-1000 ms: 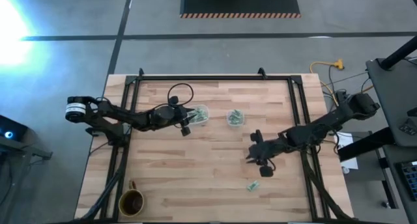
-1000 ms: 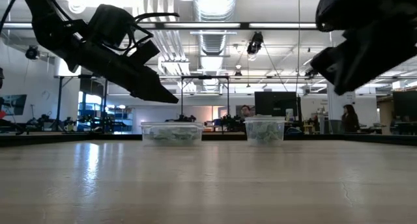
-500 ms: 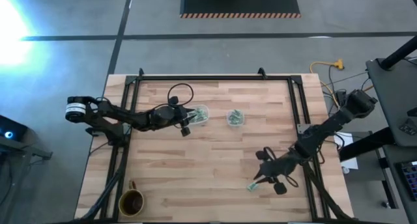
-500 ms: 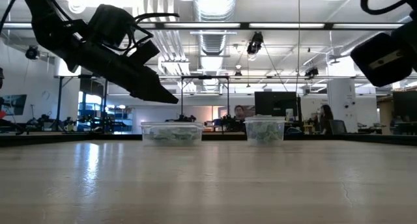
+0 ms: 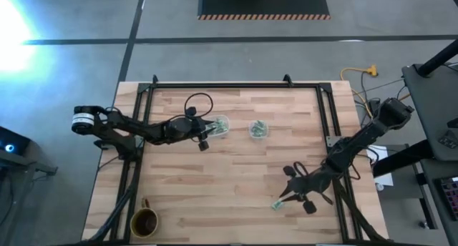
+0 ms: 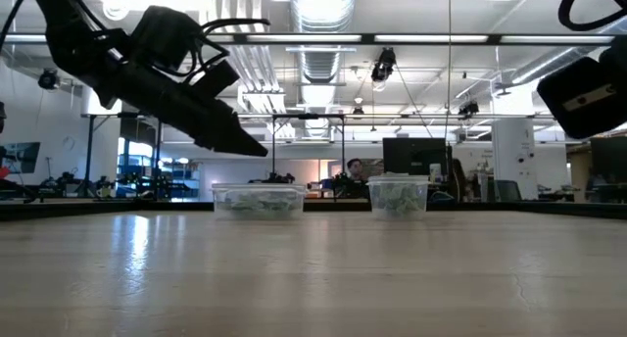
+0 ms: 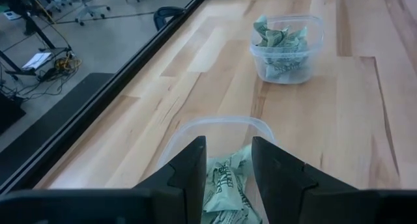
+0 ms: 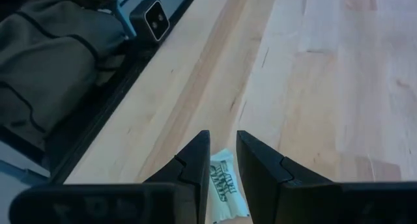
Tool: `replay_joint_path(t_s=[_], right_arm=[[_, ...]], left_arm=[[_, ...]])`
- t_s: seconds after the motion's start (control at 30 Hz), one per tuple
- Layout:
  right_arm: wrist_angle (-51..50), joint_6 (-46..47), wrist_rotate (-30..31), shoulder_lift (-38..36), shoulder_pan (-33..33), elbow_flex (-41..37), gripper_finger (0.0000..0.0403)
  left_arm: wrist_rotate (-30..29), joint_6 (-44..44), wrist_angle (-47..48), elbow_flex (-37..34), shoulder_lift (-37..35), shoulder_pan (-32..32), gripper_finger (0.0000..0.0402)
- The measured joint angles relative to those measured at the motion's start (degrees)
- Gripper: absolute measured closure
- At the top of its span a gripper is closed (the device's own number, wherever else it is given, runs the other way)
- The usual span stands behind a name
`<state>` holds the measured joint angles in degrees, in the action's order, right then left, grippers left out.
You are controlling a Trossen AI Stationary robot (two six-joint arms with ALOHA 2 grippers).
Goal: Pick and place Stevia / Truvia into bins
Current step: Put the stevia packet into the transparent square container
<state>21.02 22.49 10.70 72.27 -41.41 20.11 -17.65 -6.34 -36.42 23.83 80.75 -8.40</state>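
Pale green packets fill both clear bins already: the wider bin [image 5: 218, 124] and the square bin [image 5: 258, 129] each hold a crumpled heap, so I judge the job mostly done. What I can see left on the wooden table [image 5: 236, 181] is a last packet [image 5: 277, 204], maybe two lying together, toward the right near edge, well apart from both bins. My right gripper [image 5: 288, 197] is low over it with the arm stretched across from the right side; in the right wrist view the packet [image 8: 222, 185] lies in the gap between the two fingers [image 8: 195, 162], which stand a little apart and have not closed on it, and whether they touch the paper I cannot tell. Left gripper [image 5: 208, 126] hangs over the wider bin, arm reaching in from the left, fingers spread with nothing between them but the packets below in the bin [image 7: 221, 129]. Brown mug [image 5: 144, 221] sits at the near left corner, untouched.
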Motion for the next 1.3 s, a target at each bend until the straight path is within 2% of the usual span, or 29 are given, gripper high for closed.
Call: replay_joint_path(t_s=[0.33,0.53,0.77,0.97,1.3], right_arm=[[7.24,-0.18,-0.02,1.46,0.02,-3.73,0.0335],[11.38,-1.00,-0.05,7.56,0.03,-3.61,0.0335],[11.51,-3.96,-0.13,15.14,0.04,1.11,0.0331],[11.16,-4.59,-0.17,18.89,0.06,4.33,0.0297],[10.91,0.25,-0.17,23.12,0.06,4.34,0.0234]], left_arm=[[-0.05,0.03,0.10,-0.62,0.00,0.00,0.0294],[-0.11,0.03,0.09,-0.67,0.00,0.00,0.0294],[-0.20,0.06,0.09,-0.69,0.00,0.00,0.0294],[-0.17,0.08,0.13,-0.73,0.00,0.00,0.0294],[-0.15,0.14,0.92,-0.78,0.00,0.00,0.0294]])
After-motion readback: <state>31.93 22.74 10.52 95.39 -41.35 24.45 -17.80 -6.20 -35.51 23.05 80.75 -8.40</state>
